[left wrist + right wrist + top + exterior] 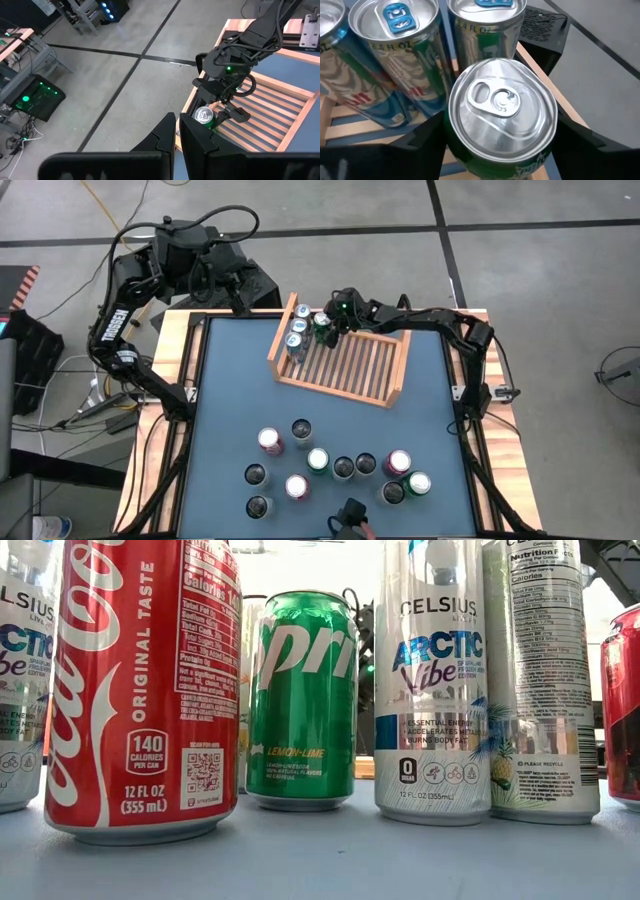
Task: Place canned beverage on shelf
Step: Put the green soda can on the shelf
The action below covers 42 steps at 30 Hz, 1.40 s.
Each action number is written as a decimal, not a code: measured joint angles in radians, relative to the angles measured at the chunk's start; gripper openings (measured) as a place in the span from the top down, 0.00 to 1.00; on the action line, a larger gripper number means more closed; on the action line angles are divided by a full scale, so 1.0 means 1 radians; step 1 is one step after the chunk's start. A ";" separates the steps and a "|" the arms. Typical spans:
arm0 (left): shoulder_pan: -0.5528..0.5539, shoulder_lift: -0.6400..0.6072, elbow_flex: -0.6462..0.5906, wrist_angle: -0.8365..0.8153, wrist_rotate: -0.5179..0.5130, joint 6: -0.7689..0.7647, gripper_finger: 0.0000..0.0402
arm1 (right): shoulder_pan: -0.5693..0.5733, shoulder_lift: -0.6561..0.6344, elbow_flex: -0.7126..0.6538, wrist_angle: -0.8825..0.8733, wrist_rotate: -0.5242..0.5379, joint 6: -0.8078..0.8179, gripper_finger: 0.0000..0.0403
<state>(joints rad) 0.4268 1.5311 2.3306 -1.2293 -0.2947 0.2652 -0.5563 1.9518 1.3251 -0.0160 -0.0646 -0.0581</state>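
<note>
Right jaws point(500, 145) are clamped on a green can point(502, 115), one dark finger each side of it; left jaws point(177, 132) are pressed together with nothing between them, parked off the table's far-left corner and idle. Biggest to smallest: table point(230, 380), then the shelf point(345, 365) at its far middle, then the cans. Three tall cans point(297, 332) already stand in a row along the shelf's left side board, and the held green can sits at the far rim just beside them, looking upright. My read is that this is the placing step: the can is over or on the slats at the start of a second row. The next move calls for seating it flat, letting go, then lifting straight up without clipping the neighbours, which stand very near. About eleven loose cans point(330, 470) wait at the near end of the table. Can't tell whether the can's base touches the slats: no view shows it. The low view is walled off by near cans, so the shelf is nearly hidden there.
</note>
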 joint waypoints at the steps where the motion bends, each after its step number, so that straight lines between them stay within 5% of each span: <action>1: 0.000 0.000 0.000 0.000 0.000 0.000 0.96 | -0.001 0.000 0.000 -0.001 0.004 0.005 0.28; 42: 0.000 0.000 0.000 -0.015 0.000 0.010 0.96 | -0.009 0.000 -0.040 0.106 0.037 0.088 0.28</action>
<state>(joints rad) 0.4267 1.5311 2.3306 -1.2442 -0.2951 0.2756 -0.5652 1.9518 1.2854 0.0902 -0.0281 0.0296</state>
